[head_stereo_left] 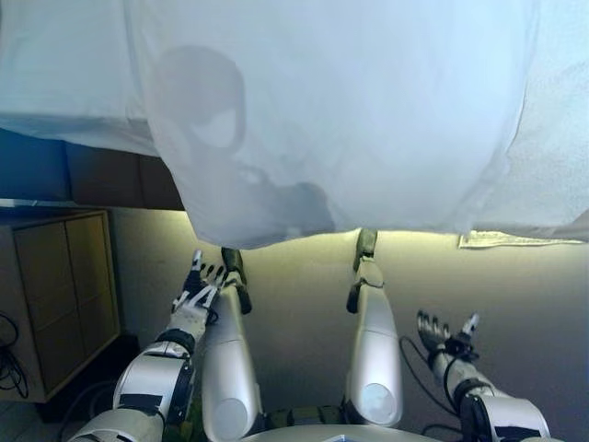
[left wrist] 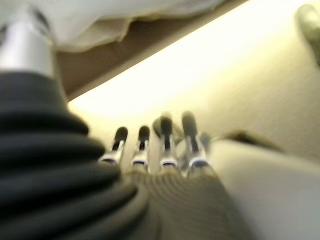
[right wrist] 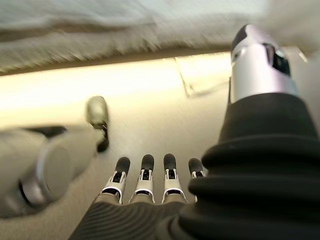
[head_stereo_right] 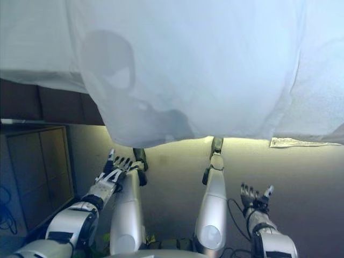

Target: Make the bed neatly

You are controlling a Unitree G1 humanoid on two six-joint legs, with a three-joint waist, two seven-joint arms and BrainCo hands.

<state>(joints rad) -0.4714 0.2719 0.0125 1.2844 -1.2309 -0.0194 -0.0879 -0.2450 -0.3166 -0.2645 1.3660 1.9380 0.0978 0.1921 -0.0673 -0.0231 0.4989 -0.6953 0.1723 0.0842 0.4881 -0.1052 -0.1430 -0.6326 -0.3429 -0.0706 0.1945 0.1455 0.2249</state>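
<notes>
Warm glare glows beneath the white bedding [head_stereo_left: 350, 110] from twelve o'clock; both wrist views blur heavily.

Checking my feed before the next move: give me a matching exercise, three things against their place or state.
Things:
1. white bed cover
2. left hand
3. wooden cabinet with panelled doors

Place or state:
A. stands on the floor at the robot's left
B. hangs over the bed's edge, above both hands
C. open, low, holding nothing

Pairs: 1-B, 2-C, 3-A. The right hand is open too.
</notes>
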